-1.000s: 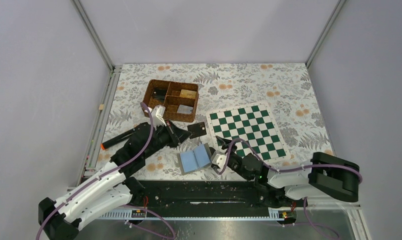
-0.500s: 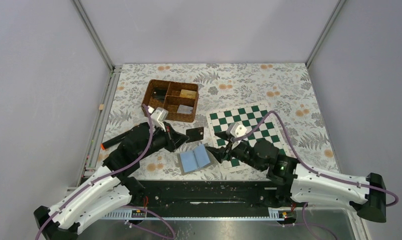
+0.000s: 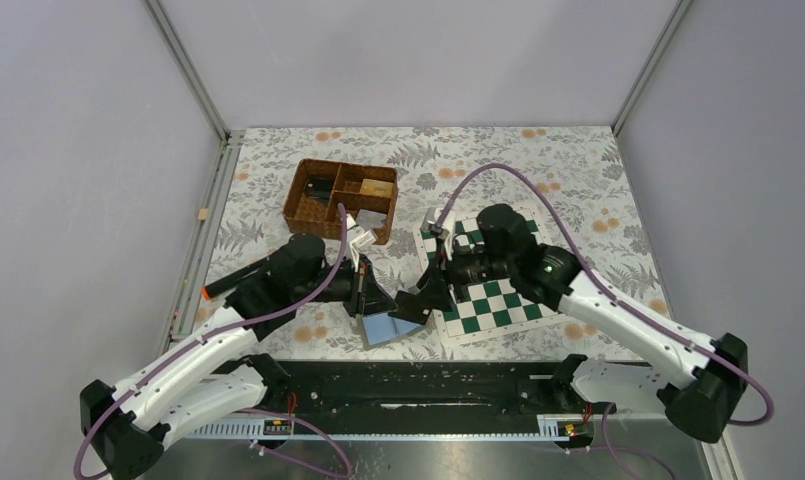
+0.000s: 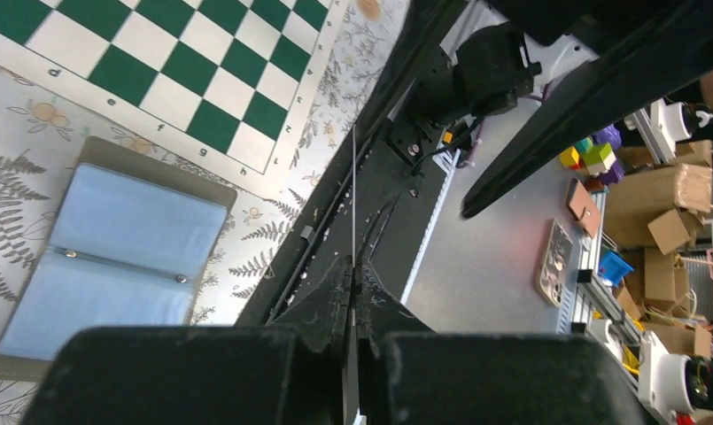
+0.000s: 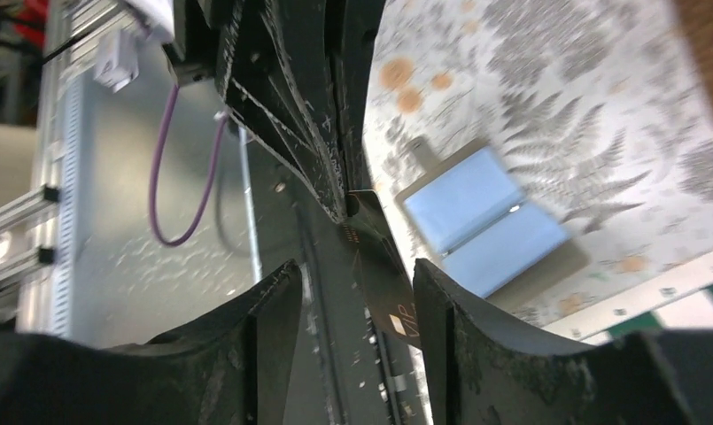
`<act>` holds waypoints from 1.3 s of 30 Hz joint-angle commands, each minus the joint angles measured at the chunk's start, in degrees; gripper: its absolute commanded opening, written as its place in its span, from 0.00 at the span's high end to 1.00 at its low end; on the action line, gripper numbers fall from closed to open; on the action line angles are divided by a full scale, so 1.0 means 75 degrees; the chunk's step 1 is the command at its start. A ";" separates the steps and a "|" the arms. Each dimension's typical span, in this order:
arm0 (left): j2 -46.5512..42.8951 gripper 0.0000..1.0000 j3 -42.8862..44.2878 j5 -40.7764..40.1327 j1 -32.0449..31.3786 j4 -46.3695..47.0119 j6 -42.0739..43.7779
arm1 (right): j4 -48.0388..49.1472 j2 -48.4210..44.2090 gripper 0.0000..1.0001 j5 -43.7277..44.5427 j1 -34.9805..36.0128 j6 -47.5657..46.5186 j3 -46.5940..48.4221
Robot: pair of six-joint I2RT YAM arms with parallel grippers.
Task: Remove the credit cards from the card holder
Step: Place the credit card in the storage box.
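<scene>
Swung forward from the near edge, the right claw [image 5: 352, 276] now brackets, fingers apart, a dark credit card [image 5: 381, 285] clamped in the left claw [image 4: 353, 283] above the open grey, blue-lined card holder [image 3: 388, 328] on the floral table [image 3: 578, 180].

top: high, rear, looking down | wrists: close, oblique | shared: card holder [image 3: 381, 327]

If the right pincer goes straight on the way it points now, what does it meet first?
Probably the dark card held by the shut left pincer; it stands between the fingers of the open right pincer, though depth is unclear.
</scene>
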 commanded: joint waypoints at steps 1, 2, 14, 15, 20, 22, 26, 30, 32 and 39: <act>0.0185 1.00 0.0138 0.0946 0.0036 0.0486 0.0102 | -0.0549 0.0666 0.45 -0.1591 -0.0062 0.0069 0.0366; 0.0233 1.00 0.0125 0.1017 0.0027 0.0491 0.0108 | -0.0495 0.0803 0.45 -0.1571 -0.0059 0.0094 0.0392; 0.0382 1.00 -0.0001 0.1201 0.0031 0.0606 0.0175 | 0.1206 0.1466 0.60 -0.2290 -0.0059 0.1115 0.0094; 0.0414 1.00 -0.0013 0.1183 0.0031 0.0599 0.0177 | 0.1430 0.1498 0.60 -0.2359 -0.0059 0.1256 0.0010; 0.0478 1.00 -0.0020 0.1311 0.0042 0.0607 0.0200 | 0.2131 0.1605 0.61 -0.2513 -0.0060 0.1645 -0.0214; 0.0461 1.00 -0.0014 0.1309 0.0042 0.0563 0.0238 | 0.2236 0.1594 0.72 -0.2535 -0.0060 0.1699 -0.0290; 0.0417 1.00 -0.0021 0.1317 0.0123 0.0479 0.0341 | 0.2349 0.1508 0.96 -0.2571 -0.0067 0.1715 -0.0429; 0.0416 1.00 -0.0065 0.1403 0.0239 0.0445 0.0403 | 0.2326 0.1505 0.97 -0.2779 -0.0130 0.1799 -0.0462; 0.0406 1.00 -0.0066 0.1436 0.0272 0.0437 0.0419 | 0.2290 0.1553 0.90 -0.3025 -0.0208 0.1861 -0.0456; 0.0416 1.00 -0.0053 0.1452 0.0305 0.0349 0.0469 | 0.2171 0.1634 1.00 -0.3269 -0.0329 0.1832 -0.0364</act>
